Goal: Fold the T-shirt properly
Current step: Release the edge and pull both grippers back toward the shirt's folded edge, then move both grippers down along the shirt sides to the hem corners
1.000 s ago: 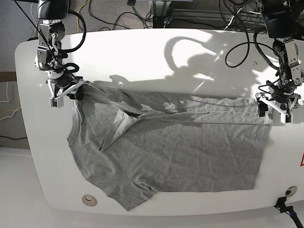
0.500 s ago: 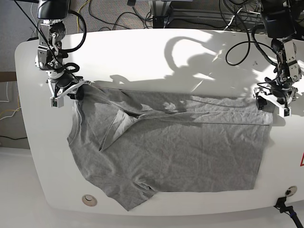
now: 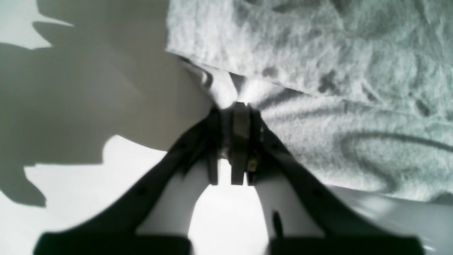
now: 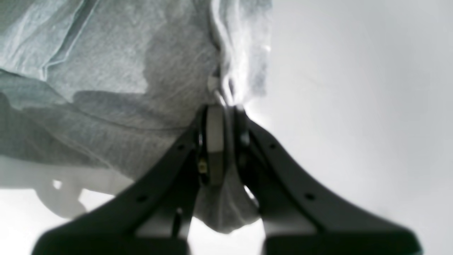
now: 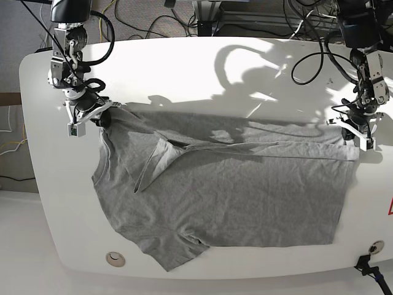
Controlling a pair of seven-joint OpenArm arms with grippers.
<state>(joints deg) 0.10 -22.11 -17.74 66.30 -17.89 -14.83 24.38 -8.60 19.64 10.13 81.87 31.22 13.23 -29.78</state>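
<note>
The T-shirt (image 5: pixel 227 190) lies spread on the white bench (image 5: pixel 184 74), plain grey side up, wrinkled. Its far edge runs across the middle of the bench from one arm to the other. A sleeve (image 5: pixel 175 249) points toward the near bench edge. A fold ridge crosses the cloth near the far edge, with a loose flap (image 5: pixel 153 163) turned over beside it.

Left claw (image 5: pixel 356 132): positioned at the far corner of the T-shirt, on the right side of the base view. In the left wrist view the left claw (image 3: pixel 235 106) is clenched, with a pinch of grey cloth (image 3: pixel 318 71) gathered at the fingertips. The cloth rises in creases from that pinch point.

Right claw (image 5: pixel 92 114): positioned at the opposite far corner, on the left side of the base view. In the right wrist view the right claw (image 4: pixel 223 106) is clenched on the T-shirt; cloth (image 4: pixel 106 71) passes between the fingers and hangs out below them as a small lobe.

Cables (image 5: pixel 153 18) lie on the floor beyond the far edge of the bench. A round fitting (image 5: pixel 114 259) sits near the bench's front edge.
</note>
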